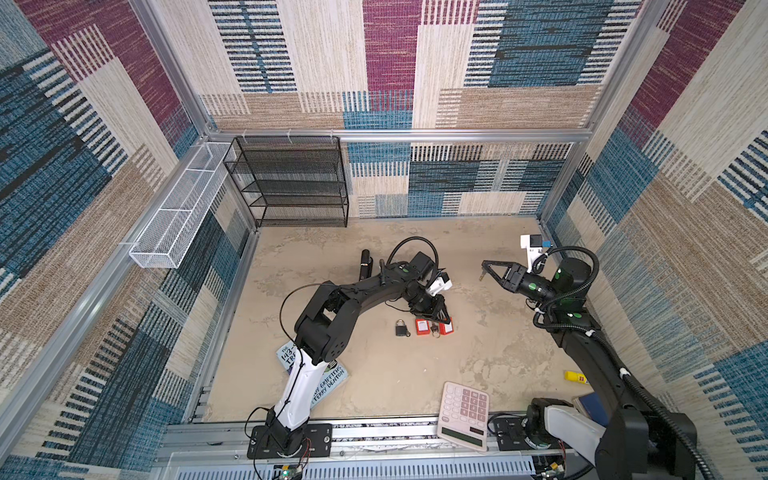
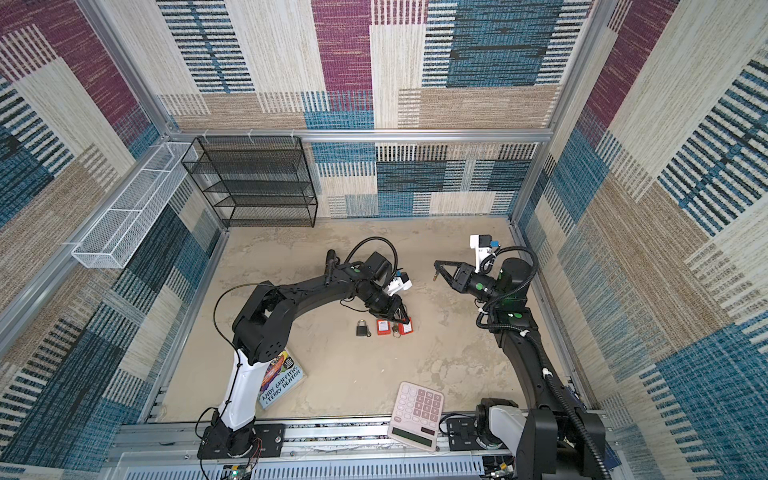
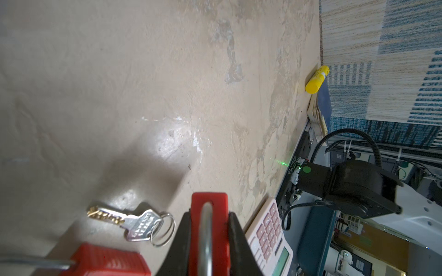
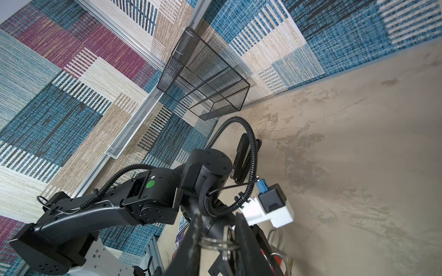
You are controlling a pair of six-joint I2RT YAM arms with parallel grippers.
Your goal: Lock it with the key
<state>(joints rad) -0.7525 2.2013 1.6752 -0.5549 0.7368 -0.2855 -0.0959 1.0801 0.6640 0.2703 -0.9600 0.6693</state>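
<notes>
Near the middle of the table, the left arm bends forward and down. The left gripper is clamped on a red lock, whose shackle points toward the wrist camera. To its right, the right arm holds its wrist level above the table, with the right gripper pinching a key by its ring. Loose keys lie beside the held lock, but their stamped lettering is unreadable. A book reads "ANDY GRIFFITHS & TERRY DENTON".
</notes>
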